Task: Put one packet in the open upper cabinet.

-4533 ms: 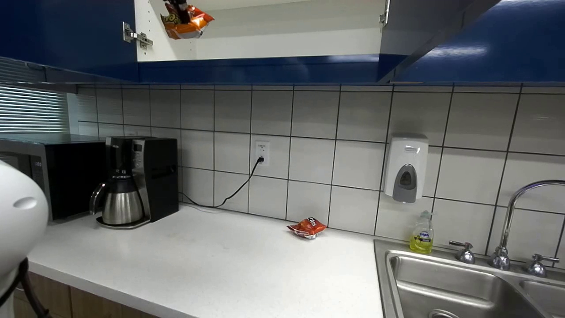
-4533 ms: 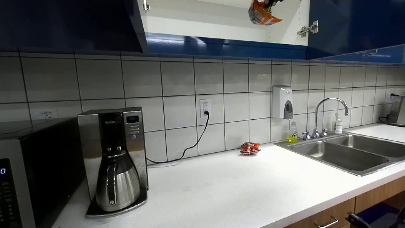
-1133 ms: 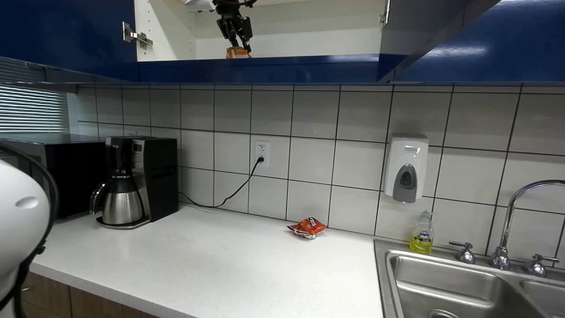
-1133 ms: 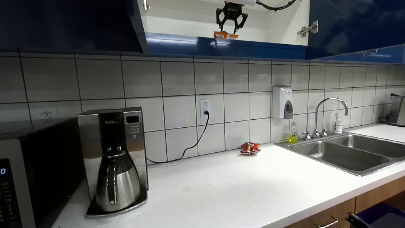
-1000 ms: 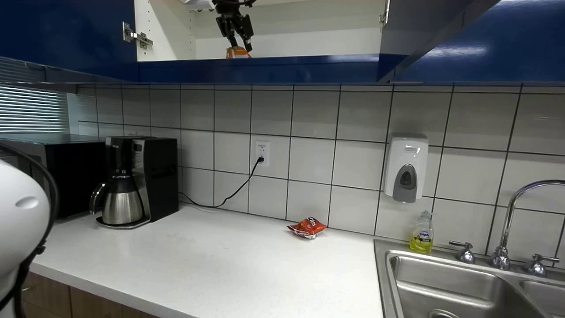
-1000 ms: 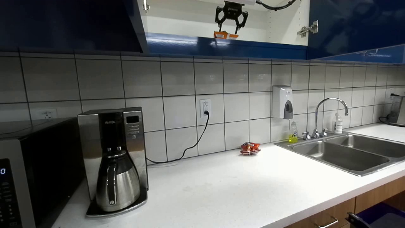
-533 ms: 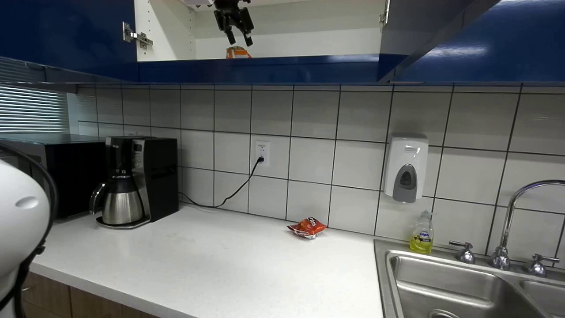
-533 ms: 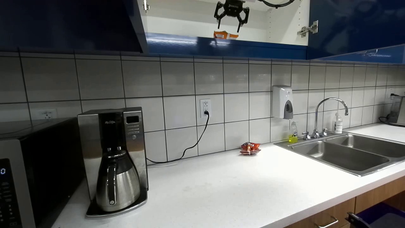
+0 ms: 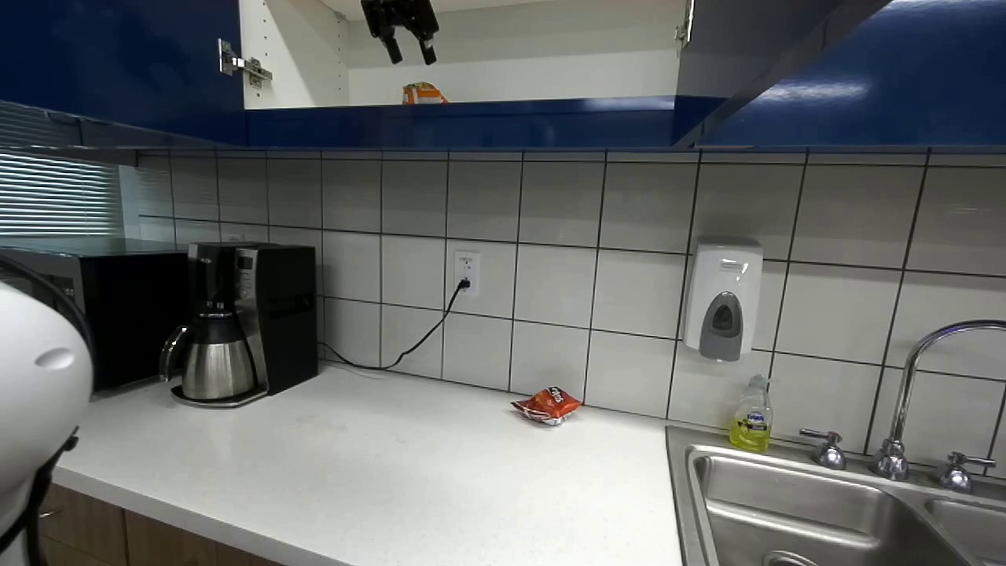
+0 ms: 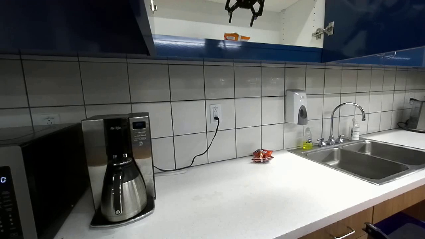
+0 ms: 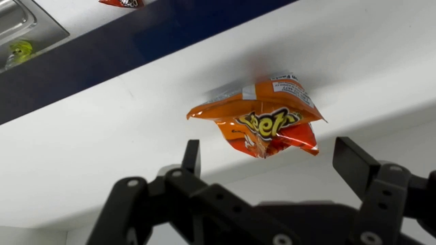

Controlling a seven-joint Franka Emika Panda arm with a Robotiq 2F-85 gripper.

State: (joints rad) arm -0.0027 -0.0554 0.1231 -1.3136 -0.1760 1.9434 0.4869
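Note:
The orange packet (image 11: pixel 252 105) with yellow lettering lies on the white floor of the open upper cabinet (image 9: pixel 471 124). In both exterior views only the top of the packet (image 9: pixel 424 94) (image 10: pixel 236 37) shows above the blue front trim. My gripper (image 9: pixel 412 60) (image 10: pixel 240 22) hangs above the packet inside the cabinet opening, clear of it. Its jaws stand wide apart with nothing held. In the wrist view the fingers (image 11: pixel 356 166) appear either side of the packet's lower end, with white cabinet surface behind. The upper part of the gripper is cut off in both exterior views.
A redder packet (image 9: pixel 548 406) (image 10: pixel 262 156) sits on the white counter by the tiled wall. The swung-out blue doors (image 9: pixel 118 63) (image 10: pixel 372 30) flank the cabinet opening. Below stand a coffee maker (image 9: pixel 291 314), a microwave (image 10: pixel 43 166) and a steel sink (image 9: pixel 794 495).
Earlier the packet hung from my gripper before the cabinet, then rested inside between its fingers. Since then the jaws have spread and the gripper has risen off it. The packet stays put.

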